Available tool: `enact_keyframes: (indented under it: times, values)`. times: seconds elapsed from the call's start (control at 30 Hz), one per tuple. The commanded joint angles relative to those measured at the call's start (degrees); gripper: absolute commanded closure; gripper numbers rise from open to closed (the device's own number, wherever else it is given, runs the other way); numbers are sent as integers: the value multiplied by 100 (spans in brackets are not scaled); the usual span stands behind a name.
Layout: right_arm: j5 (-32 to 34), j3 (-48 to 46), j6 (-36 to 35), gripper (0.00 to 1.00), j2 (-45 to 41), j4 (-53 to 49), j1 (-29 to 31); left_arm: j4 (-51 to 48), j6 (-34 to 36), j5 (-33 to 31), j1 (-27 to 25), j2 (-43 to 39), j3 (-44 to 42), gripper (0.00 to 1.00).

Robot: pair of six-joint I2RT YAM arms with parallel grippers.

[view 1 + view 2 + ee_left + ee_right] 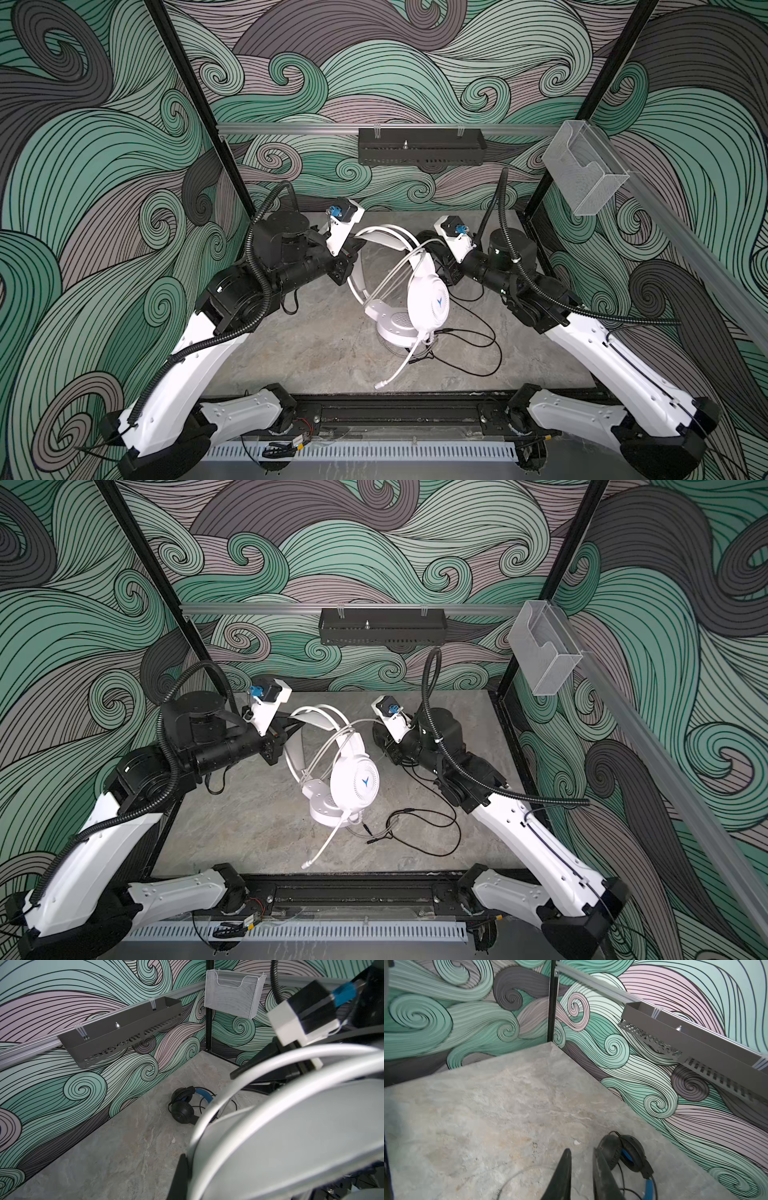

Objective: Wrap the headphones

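- Headphones come as two sets; nearest is the white headset, whose microphone boom reaches toward the near edge of the table.
- It hangs in the air above the middle of the table. One ear cup hangs lower, clear of the surface, and the other (it has a blue mark) is raised and tilted above it. The headband arches up toward the far left.
- A thin black cord lies in loose loops on the table just right of the lower cup.
- The left gripper has its jaws pressed together on the top of the headband, holding the arch up off the table.
- The right gripper hangs high over the table, right of the white headset. Its jaws stand slightly apart (a narrow gap), with nothing visible between them.
- The black headset lies on the table toward the far edge, right of centre, below the right gripper's fingers, with its blue lining showing.
- On the back wall a dark tray hangs from a rail, and a grey wire-mesh box hangs by the far right corner.
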Motion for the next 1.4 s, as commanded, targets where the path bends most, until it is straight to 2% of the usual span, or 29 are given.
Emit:
enact_keyframes:
  times: [0.0, 0.17, 0.33, 0.57, 0.87, 1.13, 1.23, 1.37]
  values:
    - [-633, -273, 895, 80, 96, 807, -215, 312, -662, 611, -44, 40, 453, 100]
    - [-1030, -608, 1636, 81, 282, 1349, -405, 561, -1002, 836, -44, 141, 801, 100]
    - [-1322, -862, 2055, 83, 487, 1765, -480, 779, -1308, 872, -45, 263, 1163, 100]
    - [-1667, -1122, 2445, 84, 829, 2298, -484, 1172, -1865, 851, -45, 445, 1431, 100]
    - [-2107, -1306, 2777, 90, 1490, 2834, -484, 1144, -2174, 574, -44, 551, 1756, 100]
    - [-2382, -1329, 2799, 100, 1825, 2782, -446, 1382, -2529, -4, -33, 431, 1611, 100]
    - [-2261, -1285, 2545, 100, 1753, 2347, -313, 1699, -2834, -559, -37, 352, 1439, 100]
    - [-1765, -1268, 2125, 100, 1476, 1662, -20, 2236, -3434, -1587, -33, 301, 1109, 100]
